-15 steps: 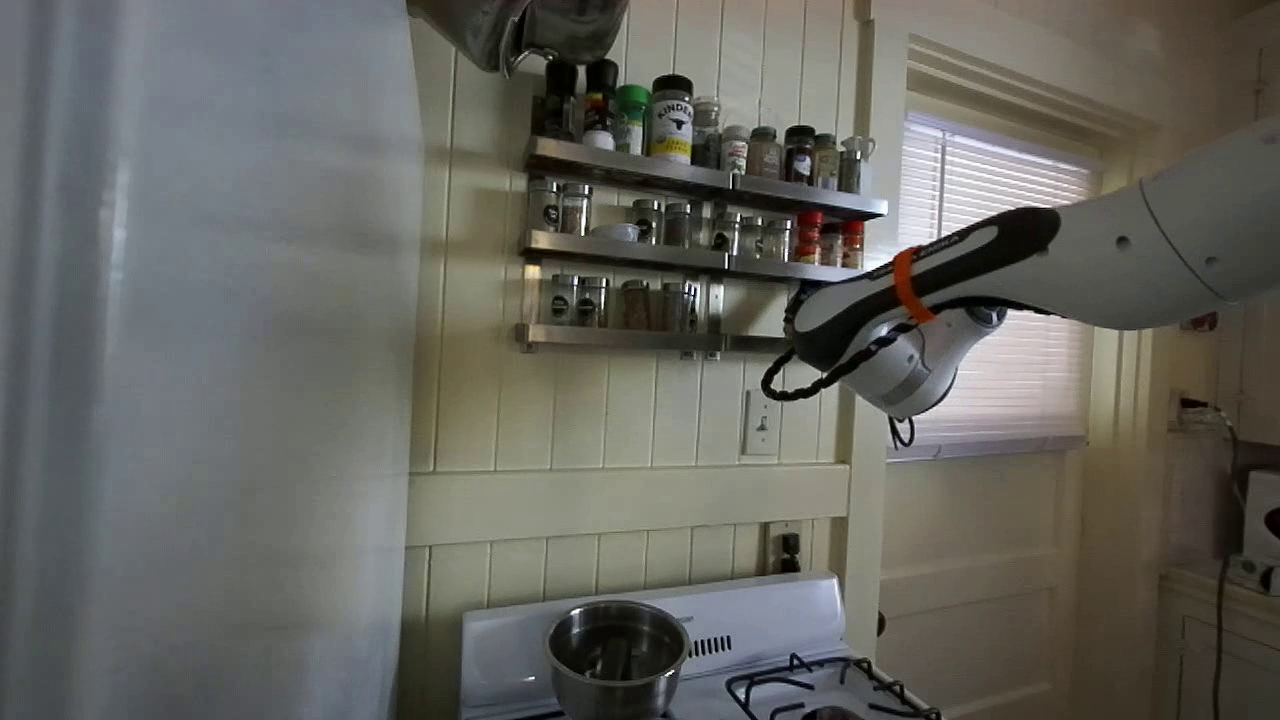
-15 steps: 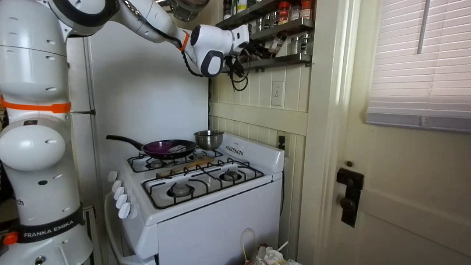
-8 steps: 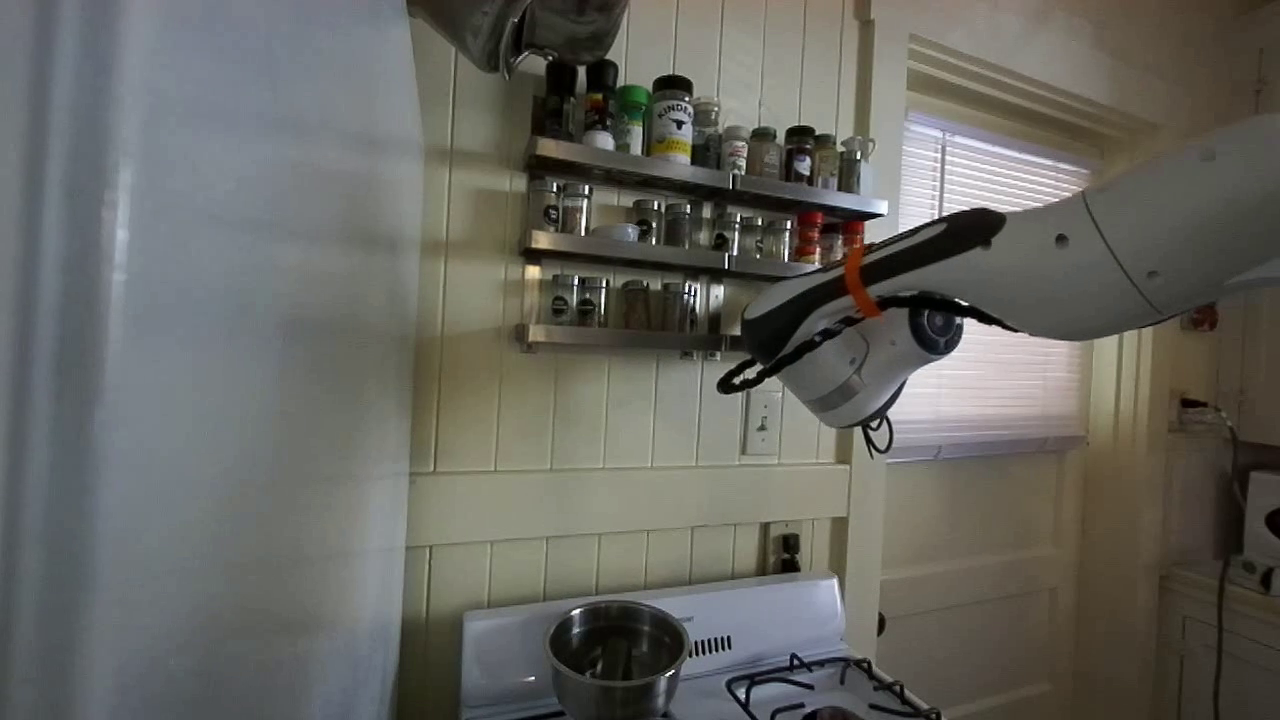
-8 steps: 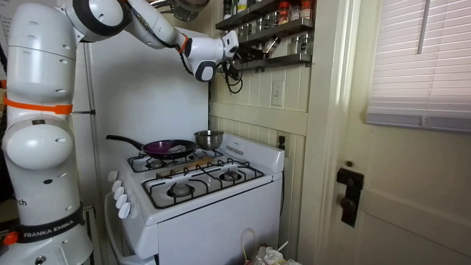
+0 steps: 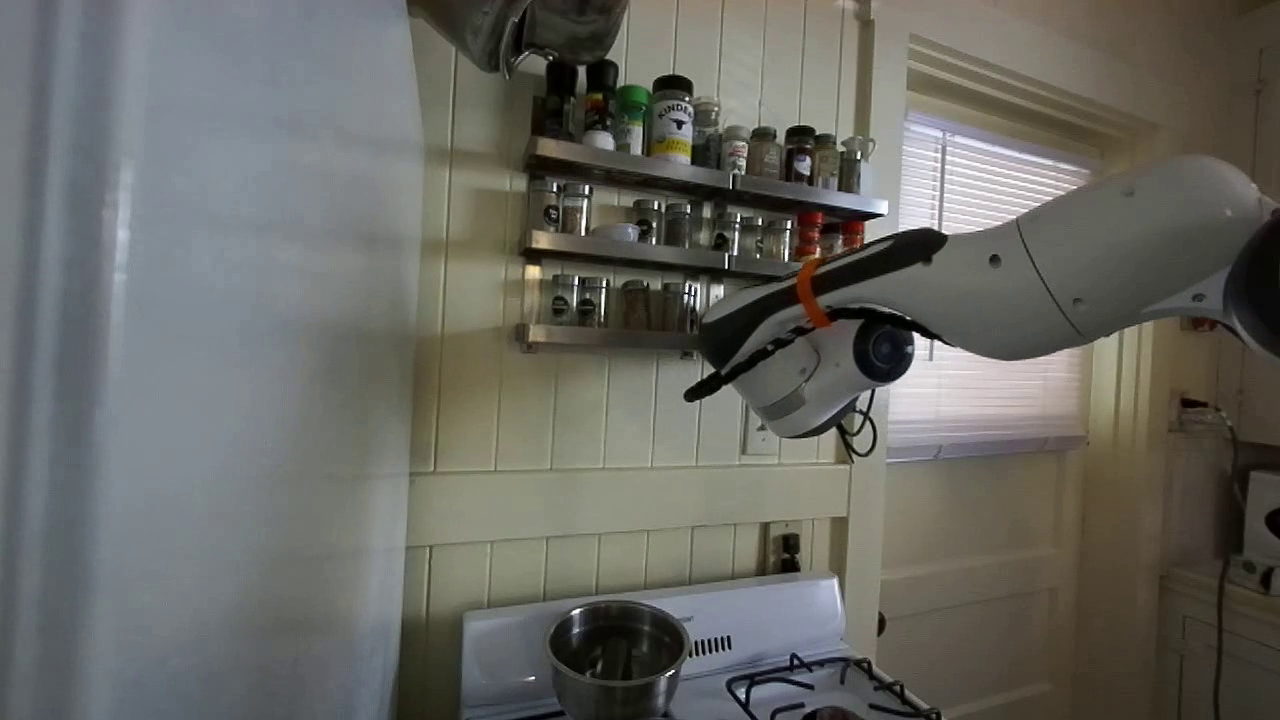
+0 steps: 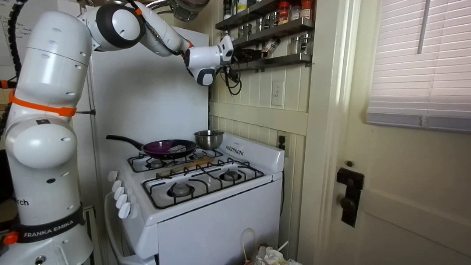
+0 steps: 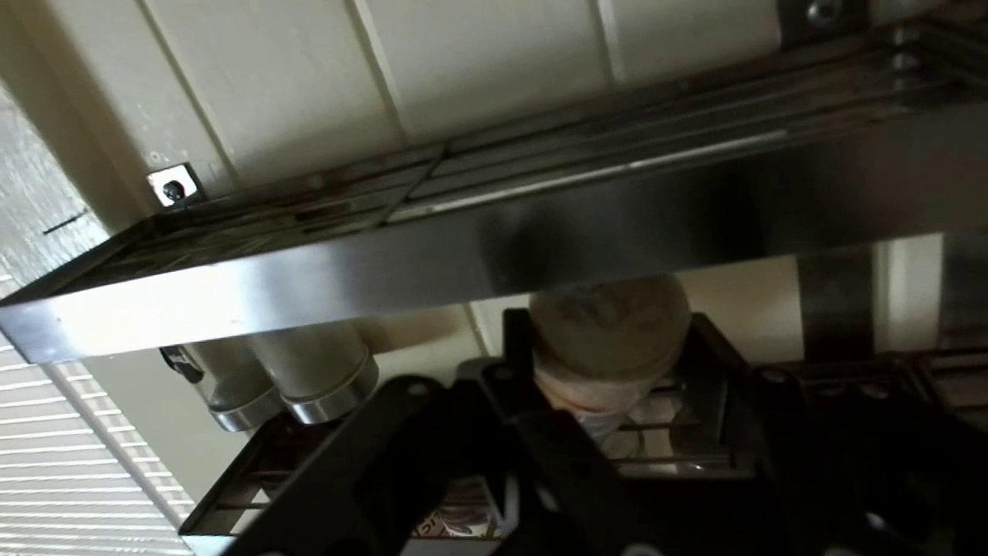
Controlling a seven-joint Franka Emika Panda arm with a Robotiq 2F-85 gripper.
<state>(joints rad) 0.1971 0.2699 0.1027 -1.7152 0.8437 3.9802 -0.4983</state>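
Observation:
My gripper [image 7: 614, 340] is shut on a spice jar [image 7: 606, 363], with one black finger against each side. In the wrist view, which appears upside down, the jar's round base faces the camera and is partly hidden by the steel rail of the bottom shelf [image 7: 340, 282]. In an exterior view the jar [image 6: 271, 47] is tilted, just above the bottom shelf [image 6: 279, 62] and below the middle shelf [image 6: 287, 30]; the dark gripper [image 6: 254, 55] blends into shadow. In an exterior view [image 5: 800, 370] the wrist hides gripper and jar. Two glass jars [image 7: 309, 378] stand near the shelf end.
Upper shelves hold several spice jars [image 5: 670, 125]. More jars [image 5: 590, 302] stand on the bottom shelf's far part. Below is a white stove [image 6: 220, 206] with a metal bowl [image 6: 209, 140] and a black pan [image 6: 184, 147]. A fridge [image 6: 147, 92] and hanging pot [image 5: 570, 30] are near.
The arm has moved left and slightly down in an exterior view, along the shelves. The held jar has shifted left with the gripper, staying tilted.

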